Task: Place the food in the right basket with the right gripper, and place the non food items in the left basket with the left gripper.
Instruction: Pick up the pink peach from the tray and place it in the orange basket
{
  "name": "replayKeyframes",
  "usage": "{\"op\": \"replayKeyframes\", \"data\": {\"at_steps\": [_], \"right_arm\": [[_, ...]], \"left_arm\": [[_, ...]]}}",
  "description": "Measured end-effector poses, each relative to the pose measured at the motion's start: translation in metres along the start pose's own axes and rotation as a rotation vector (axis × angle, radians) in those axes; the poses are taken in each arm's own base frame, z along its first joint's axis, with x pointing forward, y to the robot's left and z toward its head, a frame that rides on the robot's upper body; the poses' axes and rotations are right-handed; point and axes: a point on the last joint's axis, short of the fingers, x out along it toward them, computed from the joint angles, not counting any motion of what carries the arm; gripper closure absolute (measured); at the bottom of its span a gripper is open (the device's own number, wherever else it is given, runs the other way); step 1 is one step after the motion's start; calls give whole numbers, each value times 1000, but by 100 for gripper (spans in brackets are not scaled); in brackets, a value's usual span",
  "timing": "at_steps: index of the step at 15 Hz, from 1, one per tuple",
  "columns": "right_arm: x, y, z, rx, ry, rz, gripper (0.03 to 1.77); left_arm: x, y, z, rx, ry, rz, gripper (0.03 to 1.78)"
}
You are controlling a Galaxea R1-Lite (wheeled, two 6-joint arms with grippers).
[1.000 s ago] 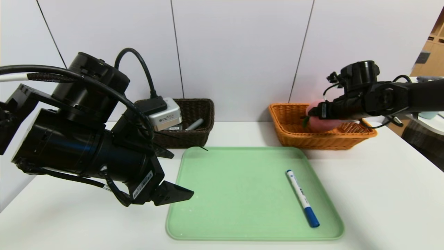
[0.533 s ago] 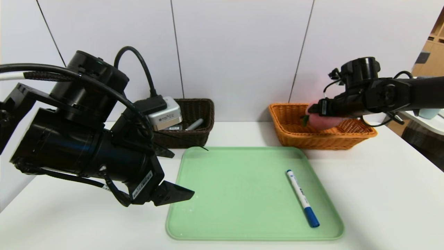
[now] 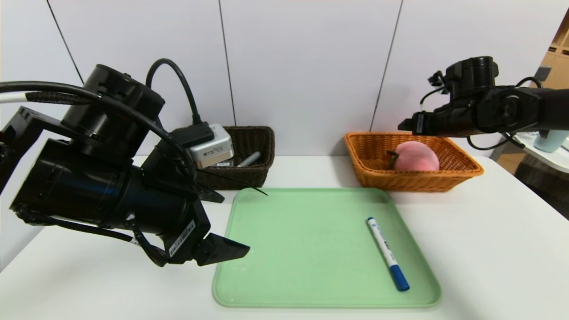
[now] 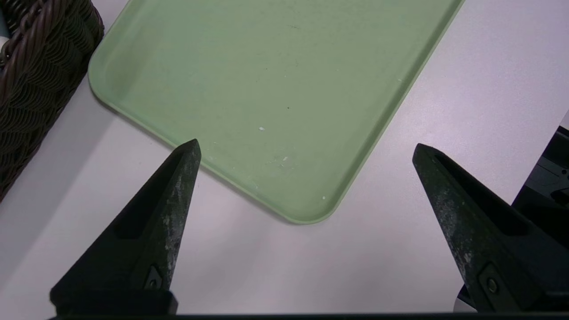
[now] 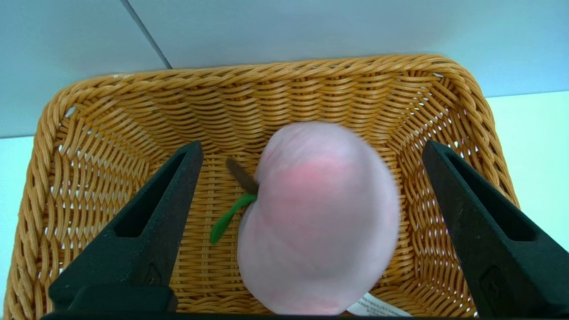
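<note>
Right gripper (image 5: 313, 144), spread open and holding nothing, has risen off the peach (image 5: 318, 218), which lies below it in the orange basket (image 5: 262, 73).

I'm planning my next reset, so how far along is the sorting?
Done: the peach lies in the orange basket. In hand: nothing; the right gripper is open above it. Left: the marker, on the green tray.

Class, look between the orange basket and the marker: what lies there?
In the head view, only bare green tray and its rim lie between the orange basket and the marker.
</note>
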Motion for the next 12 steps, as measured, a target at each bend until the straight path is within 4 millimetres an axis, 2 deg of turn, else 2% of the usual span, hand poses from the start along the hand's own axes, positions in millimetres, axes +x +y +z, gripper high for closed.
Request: {"op": "replayKeyframes", "data": {"at_steps": [3, 6, 9, 12], "right_arm": [[-2, 0, 1, 2, -3, 2, 11], [-12, 1, 4, 14, 14, 11, 11], [-36, 6, 5, 13, 66, 32, 11], [-73, 12, 9, 5, 106, 93, 11]], "left_arm": [[0, 0, 0, 1, 0, -1, 12], [-1, 0, 1, 0, -4, 0, 12], [-3, -1, 3, 4, -16, 0, 12], [-6, -3, 5, 4, -27, 3, 12]]}}
